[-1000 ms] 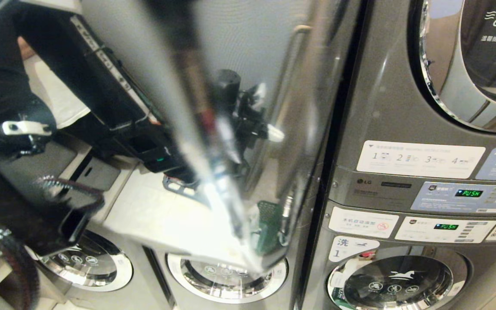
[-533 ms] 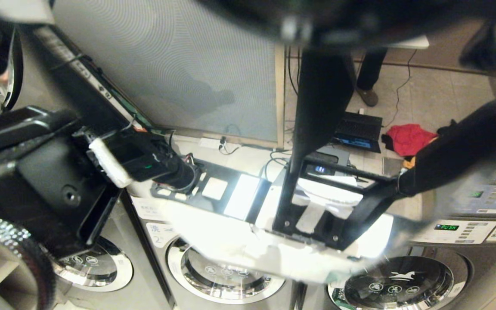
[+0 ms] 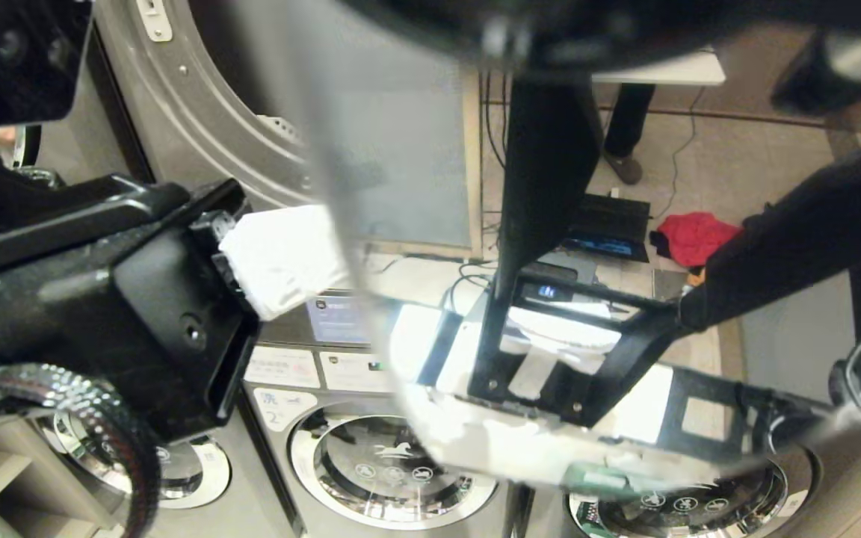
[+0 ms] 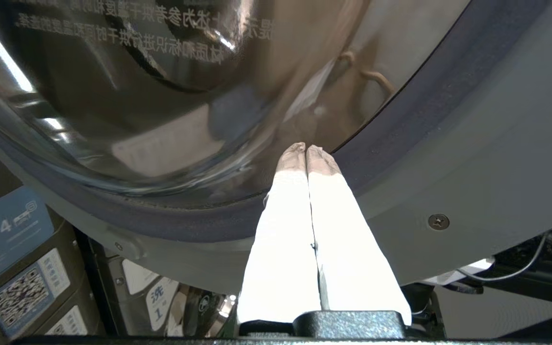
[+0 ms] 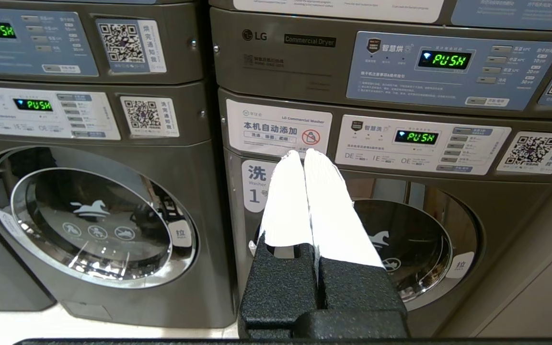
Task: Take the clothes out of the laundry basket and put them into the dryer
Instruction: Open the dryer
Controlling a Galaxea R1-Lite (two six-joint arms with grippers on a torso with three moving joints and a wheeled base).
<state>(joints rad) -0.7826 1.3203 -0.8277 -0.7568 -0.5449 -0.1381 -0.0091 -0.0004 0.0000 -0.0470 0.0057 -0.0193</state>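
In the head view, the swung-open dryer door [image 3: 475,246] reads as a blurred, mirror-like sheet whose reflections cover the machine fronts behind it, and its upper part is cut off by the frame edge. The left end effector [image 3: 281,258] shows there only as an overexposed white patch, cut off at the tip by the door's edge, so its outline cannot be resolved in that view. The person [image 3: 625,127] beyond appears only as lower legs and a shoe, the rest concealed, and the printed text on the door glass [image 4: 127,96] in the left wrist view is too indistinct to read.
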